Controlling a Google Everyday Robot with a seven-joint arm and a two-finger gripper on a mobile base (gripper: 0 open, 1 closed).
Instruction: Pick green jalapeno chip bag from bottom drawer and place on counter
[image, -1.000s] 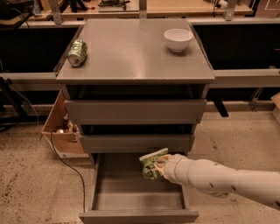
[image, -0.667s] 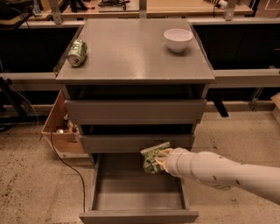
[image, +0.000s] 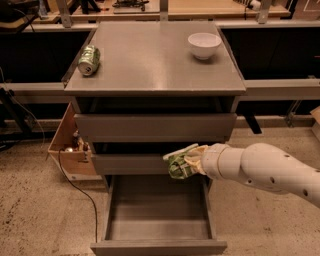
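My gripper comes in from the right on a white arm and is shut on the green jalapeno chip bag. It holds the bag in the air in front of the middle drawer front, above the right rear of the open bottom drawer. The drawer's grey floor shows bare. The counter is the flat grey top of the cabinet, well above the bag.
A dented green soda can lies on the counter's left side and a white bowl stands at its back right. A wooden box and a black cable are on the floor to the left of the cabinet.
My gripper has lifted the chip bag up out of the bottom drawer; it is now level with the middle drawer front.
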